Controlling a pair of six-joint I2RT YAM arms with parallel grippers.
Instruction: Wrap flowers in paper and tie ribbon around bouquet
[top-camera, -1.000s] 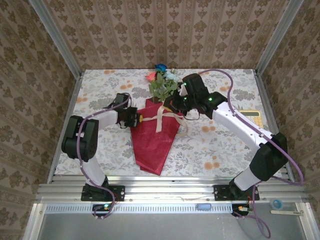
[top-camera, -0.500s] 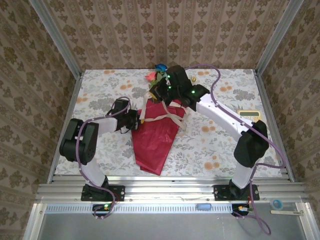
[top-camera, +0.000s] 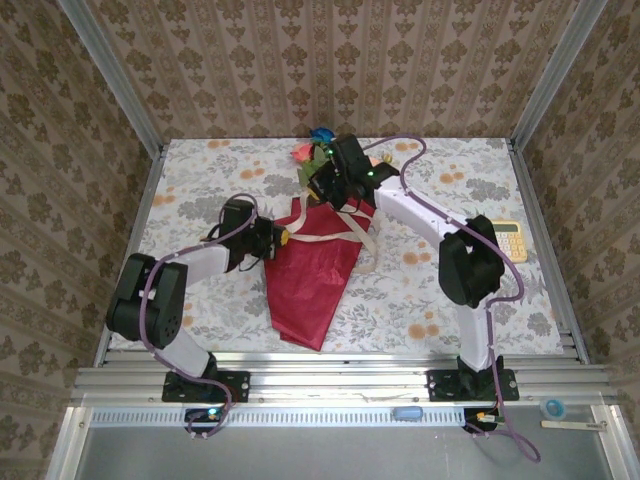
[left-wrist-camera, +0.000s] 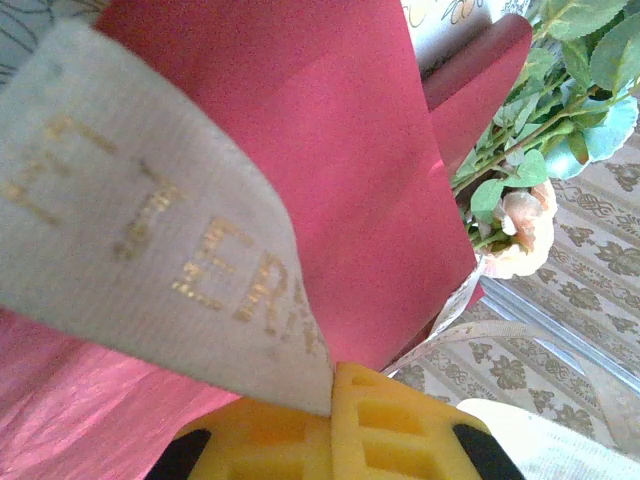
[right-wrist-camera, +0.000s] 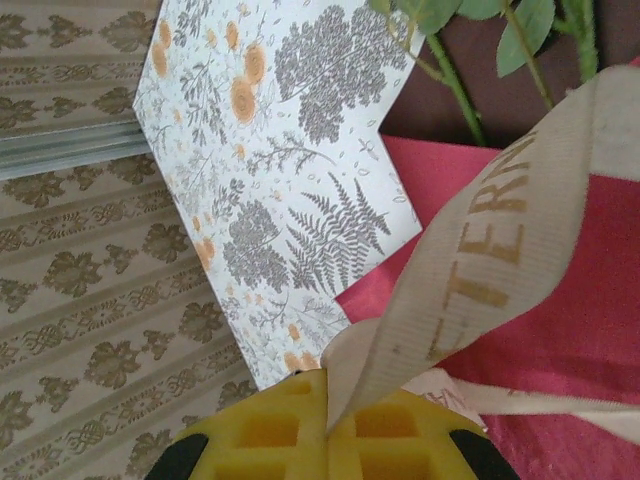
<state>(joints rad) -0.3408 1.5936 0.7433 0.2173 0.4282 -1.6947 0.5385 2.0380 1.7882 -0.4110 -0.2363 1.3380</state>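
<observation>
Two ends of the ribbon (left-wrist-camera: 150, 230) are clamped, one by the left gripper (left-wrist-camera: 333, 375), one by the right gripper (right-wrist-camera: 327, 385), jaws fully closed. The bouquet (top-camera: 305, 280) is laid on the table (top-camera: 420, 290), ribbon looped over it. Ribbon is judged soft, limp, light; best pinched near ends.

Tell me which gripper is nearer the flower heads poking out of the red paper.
Right. The right gripper sits at the open mouth of the paper cone, just beside the flower heads. The left gripper is at the cone's left edge, farther down.
</observation>
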